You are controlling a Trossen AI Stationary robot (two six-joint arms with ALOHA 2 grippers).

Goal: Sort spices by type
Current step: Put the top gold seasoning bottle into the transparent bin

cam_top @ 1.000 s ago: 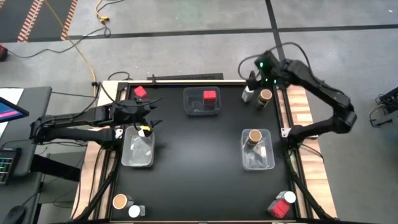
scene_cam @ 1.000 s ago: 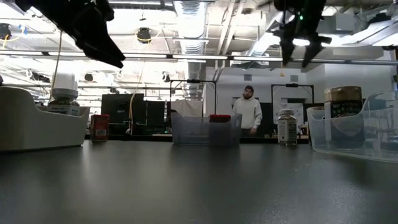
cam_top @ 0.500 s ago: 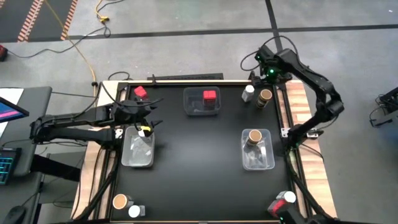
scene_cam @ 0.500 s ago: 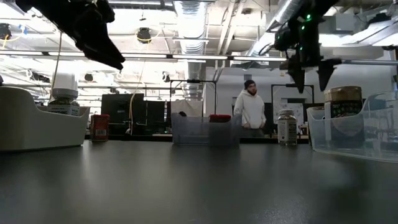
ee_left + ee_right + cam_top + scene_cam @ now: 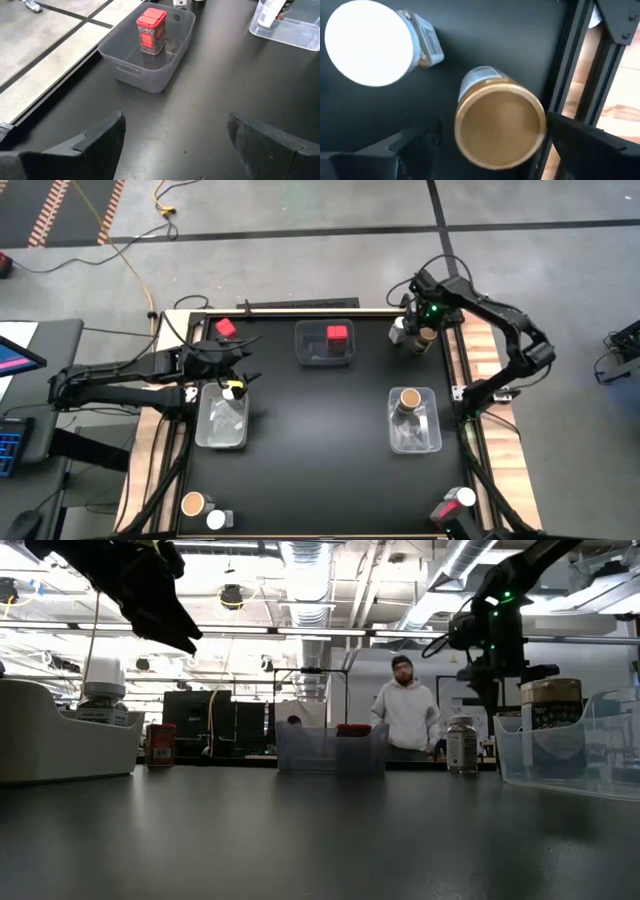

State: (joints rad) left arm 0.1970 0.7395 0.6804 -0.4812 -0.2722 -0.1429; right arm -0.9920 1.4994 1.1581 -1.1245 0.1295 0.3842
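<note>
At the table's far right corner a tan-lidded round jar (image 5: 500,125) stands upright beside a white-capped jar (image 5: 370,42). My right gripper (image 5: 494,131) hangs open above the tan jar (image 5: 427,338), pointing down, with one finger on either side of its lid and touching nothing. My left gripper (image 5: 175,125) is open in the air at the left, over the left bin (image 5: 222,420). It faces the far bin (image 5: 150,55), which holds a red square-topped tin (image 5: 151,30). The right bin (image 5: 413,425) holds another tan-lidded jar (image 5: 408,400).
A red tin (image 5: 225,328) stands at the far left. A tan jar (image 5: 193,503) and a white-capped jar (image 5: 216,520) stand at the near left corner. A red tin (image 5: 447,515) and a white-capped jar (image 5: 465,498) stand at the near right. The table's frame rail (image 5: 575,65) runs close to the tan jar.
My right gripper has come down over the far right corner and shifted from the white-capped jar's side to above the tan-lidded jar, tipping to point straight down. It has stayed open. The jars have not moved.
</note>
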